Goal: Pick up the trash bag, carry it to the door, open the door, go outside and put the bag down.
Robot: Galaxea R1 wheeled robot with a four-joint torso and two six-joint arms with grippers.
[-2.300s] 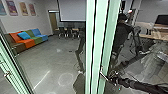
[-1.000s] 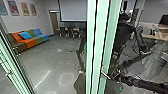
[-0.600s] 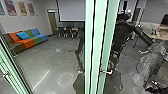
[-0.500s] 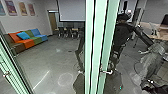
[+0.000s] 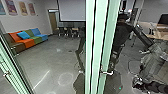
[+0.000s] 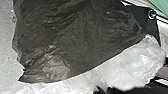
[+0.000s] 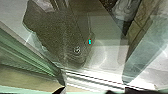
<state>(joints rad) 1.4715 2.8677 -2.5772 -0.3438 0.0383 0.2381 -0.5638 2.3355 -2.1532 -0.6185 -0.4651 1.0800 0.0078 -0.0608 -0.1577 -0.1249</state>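
In the head view my right gripper (image 5: 137, 82) is at the lower right, apart from the door's silver handle (image 5: 107, 72) and to its right. The handle sits low on the green-framed glass door (image 5: 98, 47). In the left wrist view the dark trash bag (image 6: 75, 37) hangs large and creased, with whitish clear plastic (image 6: 132, 67) against its edge. The left gripper's hold on it is hidden. The right wrist view looks at glass and a green frame (image 7: 32, 55), with a light metal track (image 7: 92, 81) along the floor.
Another green frame (image 5: 15, 72) with a handle stands at the head view's left. Behind the glass are a colourful sofa (image 5: 30, 41), chairs (image 5: 67, 32) and a hanging screen (image 5: 72, 10). A dark robot-like shape (image 5: 121, 32) shows in the right-hand glass, seemingly a reflection.
My right arm was stretched to the door handle; it has drawn back to the lower right, away from it. The handle, slanted before, lies about level now.
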